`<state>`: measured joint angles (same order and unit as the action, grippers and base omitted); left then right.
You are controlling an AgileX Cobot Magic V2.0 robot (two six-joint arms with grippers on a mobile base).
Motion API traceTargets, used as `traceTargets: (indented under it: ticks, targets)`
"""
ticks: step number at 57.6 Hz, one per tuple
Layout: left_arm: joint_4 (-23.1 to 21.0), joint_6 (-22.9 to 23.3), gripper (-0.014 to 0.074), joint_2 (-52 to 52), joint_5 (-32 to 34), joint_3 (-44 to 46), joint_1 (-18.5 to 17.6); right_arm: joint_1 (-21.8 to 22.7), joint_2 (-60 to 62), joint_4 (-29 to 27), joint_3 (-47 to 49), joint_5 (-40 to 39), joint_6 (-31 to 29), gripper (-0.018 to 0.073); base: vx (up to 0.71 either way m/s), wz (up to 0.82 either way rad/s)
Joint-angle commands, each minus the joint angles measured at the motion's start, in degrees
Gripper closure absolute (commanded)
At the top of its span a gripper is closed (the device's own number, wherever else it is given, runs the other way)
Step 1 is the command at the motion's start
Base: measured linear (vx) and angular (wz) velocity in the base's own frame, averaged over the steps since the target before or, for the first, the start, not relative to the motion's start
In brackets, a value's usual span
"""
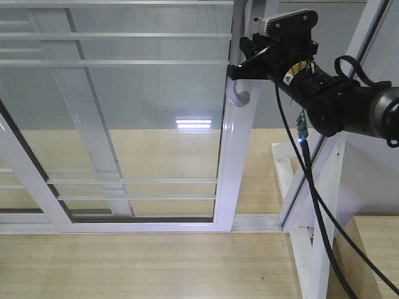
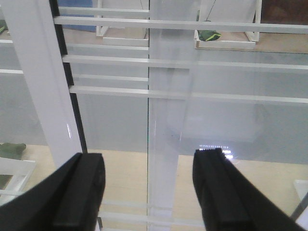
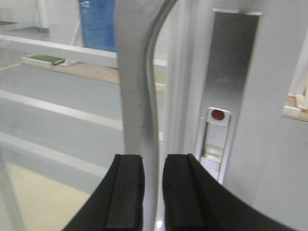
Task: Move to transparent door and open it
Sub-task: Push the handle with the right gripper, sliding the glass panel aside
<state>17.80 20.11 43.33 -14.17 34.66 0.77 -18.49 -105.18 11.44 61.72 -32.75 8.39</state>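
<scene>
Pale wood floor (image 1: 156, 261) runs beneath a wall of white-framed glass. The transparent door (image 1: 143, 124) fills the left and middle of the front view, with its pull handle (image 1: 240, 94) on its right edge, upper centre. The right pincer (image 3: 153, 166) is narrowed at that handle, but not gripping it. The left pincer (image 2: 149, 168) gapes wide, holding nothing. The approach looks done; what's wanted now is a steady sideways slide without slipping off.

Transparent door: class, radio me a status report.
Left gripper open, empty. Right gripper, jaws partly closed at pull handle, not gripping it. Second barred panel overlaps behind the transparent door.
</scene>
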Motion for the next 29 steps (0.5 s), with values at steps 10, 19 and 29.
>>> traceTargets:
  ticks: [10, 19, 29]
  targets:
    - [-0.17, 0.18, 0.0074, -0.22, 4.45, 1.78, -0.31, -1.50, 4.64, 0.44, 1.18, -1.05, 0.14, 0.0330, 0.00, 0.00]
    - [-0.17, 0.18, 0.0074, 0.16, 5.19, 1.78, -0.31, -1.34, 12.90, 0.22, -3.65, 10.62, 0.10, 0.0330, 0.00, 0.00]
    - [-0.17, 0.18, 0.0074, 4.37, 8.19, 1.78, -0.31, -1.34, 30.49, 0.27, -12.13, 23.46, -0.24, 0.0330, 0.00, 0.00]
